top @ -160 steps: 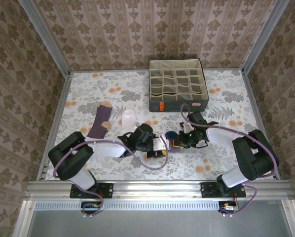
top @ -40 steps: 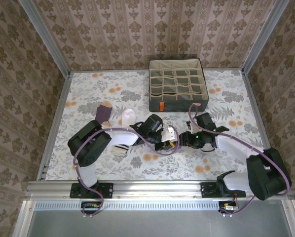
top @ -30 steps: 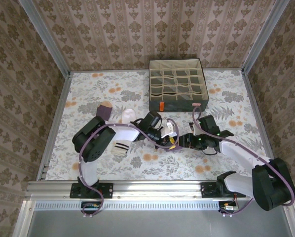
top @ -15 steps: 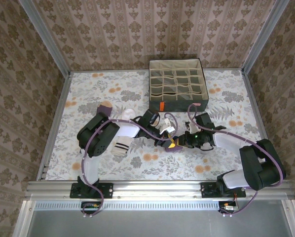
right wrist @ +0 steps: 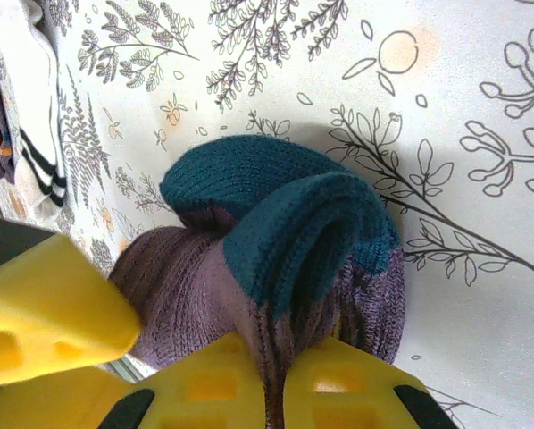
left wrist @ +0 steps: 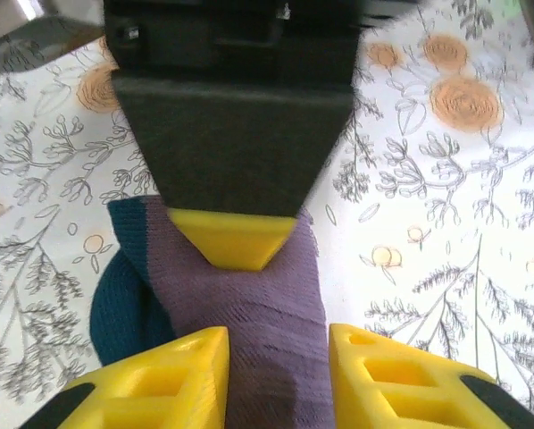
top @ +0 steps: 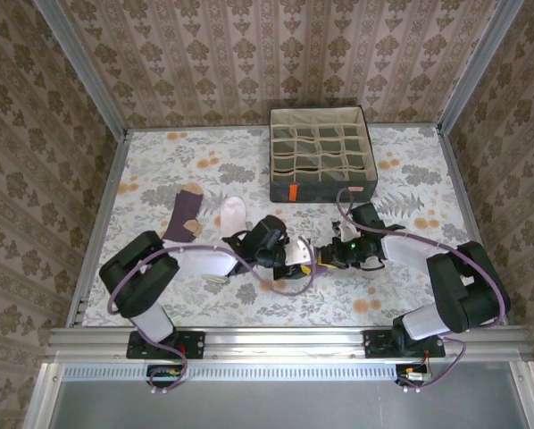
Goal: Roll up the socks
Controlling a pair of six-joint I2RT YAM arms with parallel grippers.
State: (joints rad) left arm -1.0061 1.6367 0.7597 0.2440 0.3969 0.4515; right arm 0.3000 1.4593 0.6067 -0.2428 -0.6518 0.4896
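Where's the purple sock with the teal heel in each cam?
Top external: purple-and-teal sock mid-table, small, below the grey box in the picture.
Left wrist: sock at lower centre, teal patch on its left.
Right wrist: sock at centre, teal on top, purple running to the bottom edge.
Shared landmark: the floral table cover it lies on.

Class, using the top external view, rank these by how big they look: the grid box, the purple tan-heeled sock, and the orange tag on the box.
1. grid box
2. purple tan-heeled sock
3. orange tag
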